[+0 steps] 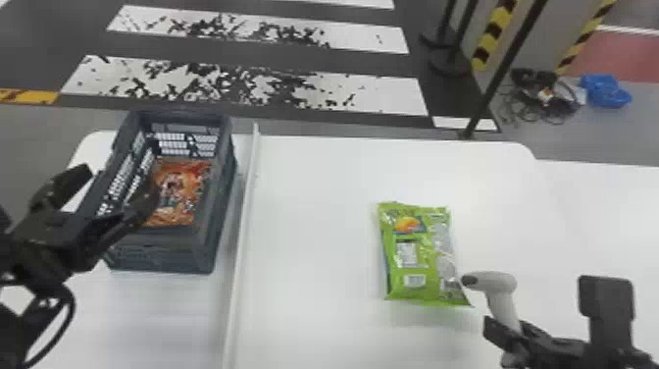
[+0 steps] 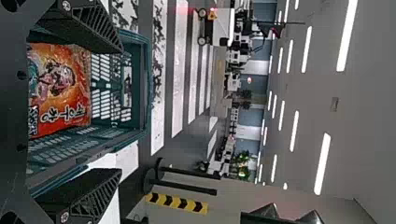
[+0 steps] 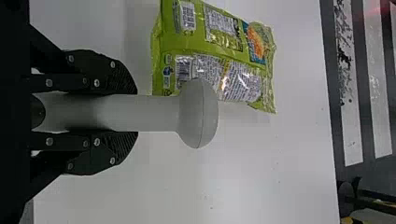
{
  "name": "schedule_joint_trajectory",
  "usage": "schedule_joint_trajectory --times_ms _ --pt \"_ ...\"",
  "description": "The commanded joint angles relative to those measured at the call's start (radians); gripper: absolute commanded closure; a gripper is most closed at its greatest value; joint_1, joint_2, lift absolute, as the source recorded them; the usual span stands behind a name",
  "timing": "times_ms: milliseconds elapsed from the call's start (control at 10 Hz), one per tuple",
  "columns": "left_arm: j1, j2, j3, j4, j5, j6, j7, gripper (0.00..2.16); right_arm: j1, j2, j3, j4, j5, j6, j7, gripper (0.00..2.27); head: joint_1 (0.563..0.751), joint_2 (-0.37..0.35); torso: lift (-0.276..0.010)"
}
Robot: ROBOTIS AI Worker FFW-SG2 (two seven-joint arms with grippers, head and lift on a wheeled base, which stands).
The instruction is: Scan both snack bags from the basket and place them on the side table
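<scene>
My left gripper [image 1: 116, 187] stands open over the left side of the grey basket [image 1: 206, 250]. An orange-red snack bag [image 1: 179, 196] lies inside that basket. Seen from the left wrist, the spread fingers of the left gripper [image 2: 120, 111] have the orange bag [image 2: 60, 88] beyond them, with nothing between the tips. A green snack bag [image 1: 421, 255] lies flat on the table, its printed barcodes facing up. At the lower right, my right gripper [image 1: 512, 336] is shut on the white scanner [image 1: 500, 289]. In the right wrist view, the right gripper [image 3: 135, 113] clasps its handle, the scanner head [image 3: 198, 113] near the green bag [image 3: 210, 51].
A raised white edge [image 1: 240, 245] runs between the basket's side and the white table [image 1: 314, 221]. More white surface [image 1: 608, 211] extends at the right. Black posts [image 1: 500, 73] and striped yellow-black bars stand on the floor behind, near cables and a blue item.
</scene>
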Motion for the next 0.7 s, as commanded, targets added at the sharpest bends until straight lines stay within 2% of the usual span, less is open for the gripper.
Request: schedule_joint_trajectory --times_ms 0,600 --pt "0.0 -0.003 0.001 0.001 0.0 0.0 -0.001 0.09 0.003 0.001 0.011 -0.012 -0.004 0.016 0.01 2.26 0.695 -0.086 -0.075" --pt "0.0 -0.003 0.002 0.012 0.001 -0.003 -0.001 0.1 0.002 0.001 0.043 -0.001 -0.002 0.026 0.03 2.26 0.695 -0.04 -0.075"
